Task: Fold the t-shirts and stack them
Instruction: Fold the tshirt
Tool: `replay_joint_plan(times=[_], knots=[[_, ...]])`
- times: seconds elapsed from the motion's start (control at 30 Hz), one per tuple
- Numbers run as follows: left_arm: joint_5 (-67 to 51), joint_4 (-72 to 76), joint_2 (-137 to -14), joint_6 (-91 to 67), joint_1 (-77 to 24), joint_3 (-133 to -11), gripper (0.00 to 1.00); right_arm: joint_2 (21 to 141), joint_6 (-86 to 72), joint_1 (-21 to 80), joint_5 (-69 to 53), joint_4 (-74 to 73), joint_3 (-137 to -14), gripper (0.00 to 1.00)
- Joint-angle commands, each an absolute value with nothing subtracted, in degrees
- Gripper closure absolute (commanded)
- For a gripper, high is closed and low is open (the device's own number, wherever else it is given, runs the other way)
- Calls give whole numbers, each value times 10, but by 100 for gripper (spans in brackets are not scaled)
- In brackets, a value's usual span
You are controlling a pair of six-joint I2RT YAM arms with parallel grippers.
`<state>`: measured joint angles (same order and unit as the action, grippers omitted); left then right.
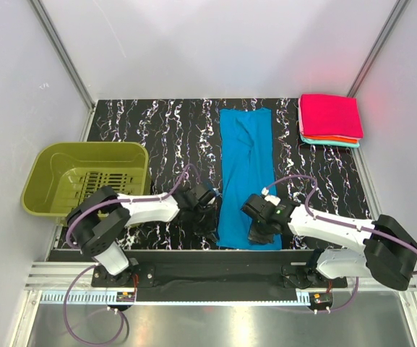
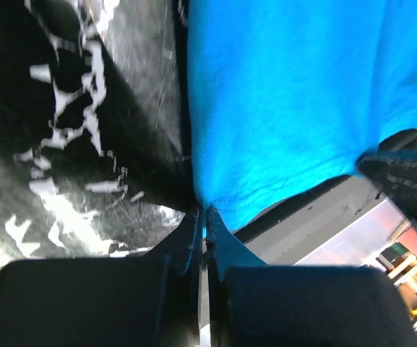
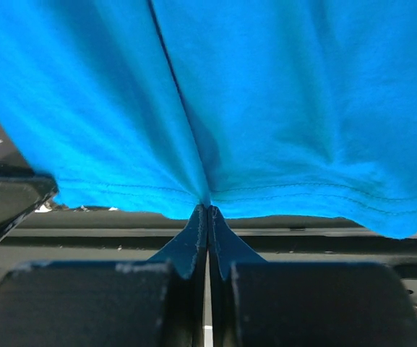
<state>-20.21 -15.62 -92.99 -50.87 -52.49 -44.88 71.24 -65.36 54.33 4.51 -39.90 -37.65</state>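
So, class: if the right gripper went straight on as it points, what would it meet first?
The blue shirt: the right gripper is shut on its hem, so only more shirt seems to lie ahead, though depth is unclear.

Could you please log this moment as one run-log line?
phase: fold; shirt: flat, mid-table; left gripper: jaws shut on hem; right gripper: jaws shut on hem; stack: far right corner
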Motion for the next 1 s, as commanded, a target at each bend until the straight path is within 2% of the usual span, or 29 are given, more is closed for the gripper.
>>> replay_joint_plan(times=[0.0,0.07,0.43,0.5,0.53,0.7,0.77,0.97], knots=[[-172,-163,-880,-533,-533,-434,100,689,-657,548,78,-423,-368,100],[-137,-188,-867,-542,-539,-430,100,684,-659,548,81,-422,-359,100],[-120,-187,-911,-587,-591,-430,100,695,-660,548,74,-399,-335,99],[-120,-186,-916,-592,-595,-428,100,690,-660,548,76,-407,-338,88],[-120,-188,-916,-593,-594,-426,92,684,-658,548,76,-411,-344,87],[-91,-235,-886,-584,-594,-447,71,644,-649,548,83,-473,-392,81],[-76,-255,-874,-578,-595,-462,68,634,-636,546,85,-486,-415,75],[-76,-258,-861,-549,-594,-518,68,666,-583,526,84,-490,-420,76]])
